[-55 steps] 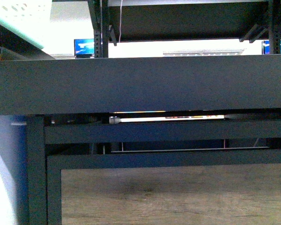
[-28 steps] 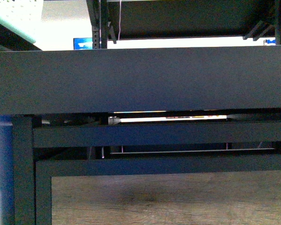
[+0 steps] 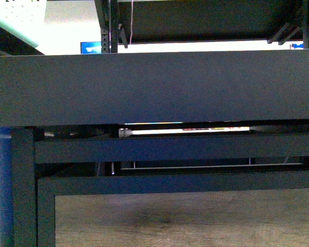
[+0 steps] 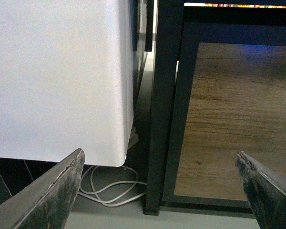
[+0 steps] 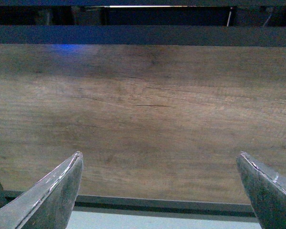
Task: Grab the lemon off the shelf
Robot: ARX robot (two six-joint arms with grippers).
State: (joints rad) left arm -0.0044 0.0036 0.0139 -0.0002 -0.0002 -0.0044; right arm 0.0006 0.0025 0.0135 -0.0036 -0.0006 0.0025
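Observation:
The black shelf fills the front view: the raised lip of a wide tray (image 3: 154,87) runs across the middle, with a wood-grain lower panel (image 3: 185,216) beneath it. No lemon shows in any view. Neither arm appears in the front view. My left gripper (image 4: 159,160) is open, low down, facing the shelf's black corner post (image 4: 164,105) and the wood panel (image 4: 229,119). My right gripper (image 5: 159,160) is open too, facing the wood panel (image 5: 143,114) close up, with nothing between its fingers.
A white box-like surface (image 4: 57,76) stands close beside the shelf's corner post. A white cable (image 4: 109,191) lies coiled on the floor beneath it. A higher black tray (image 3: 206,20) sits above the lip. A lit strip (image 3: 185,130) shows under the tray.
The front view has shifted: the shelf's lip now sits higher in frame and its left post further left. Most of that shift came in the first half second.

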